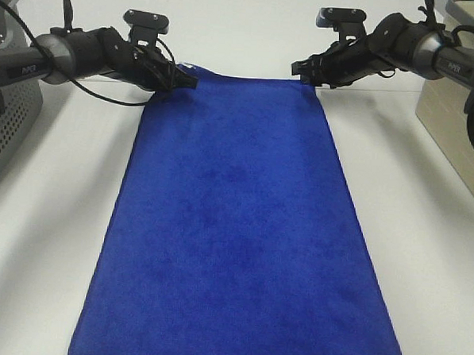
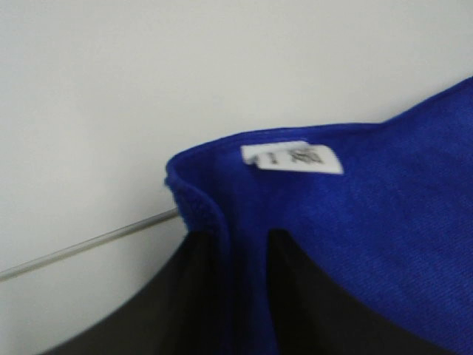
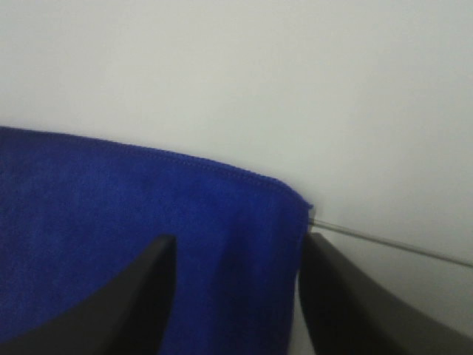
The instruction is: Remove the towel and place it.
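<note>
The towel [image 1: 238, 225] lies spread flat on the white table [image 1: 51, 239], its long side running from the near edge away toward my two arms, with its far edge right under them. My left gripper [image 1: 186, 81] sits at the far left corner of the towel. In the left wrist view a ridge of blue cloth stands up between my two dark fingers [image 2: 185, 296], and the small white tag [image 2: 292, 157] lies just beyond them; the jaws stand a little apart with the fold between them, and I cannot tell whether they pinch it. My right gripper [image 1: 301, 70] is at the far right corner. There my jaws are clearly parted: one finger [image 3: 133, 296] is over the cloth, the other over bare table just beside the stitched edge [image 3: 222, 168], and the corner lies flat between them, not clamped.
</note>
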